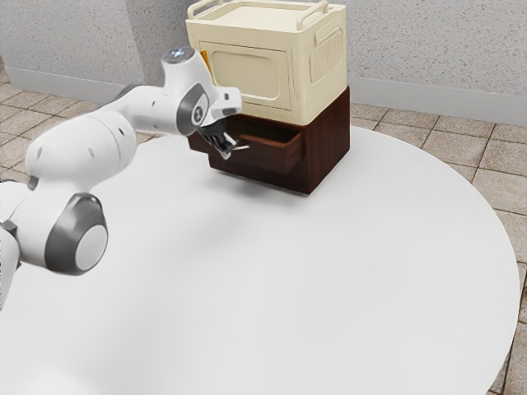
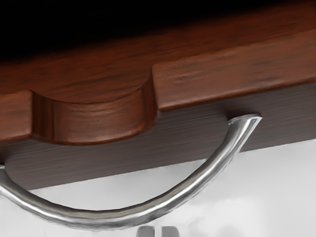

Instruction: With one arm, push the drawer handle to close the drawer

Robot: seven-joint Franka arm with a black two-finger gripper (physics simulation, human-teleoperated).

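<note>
From where I stand, a white robot arm (image 1: 82, 152) with grey joint caps reaches out to its black gripper (image 1: 226, 151), which points downward, slightly tilted. The white wrist (image 1: 177, 107) bends just above the gripper, on its arm side; a bulky rounded joint (image 1: 76, 234) sits well behind and lower. The two fingers (image 2: 145, 232) are drawn nearly together, a slim gap between their tips
</note>
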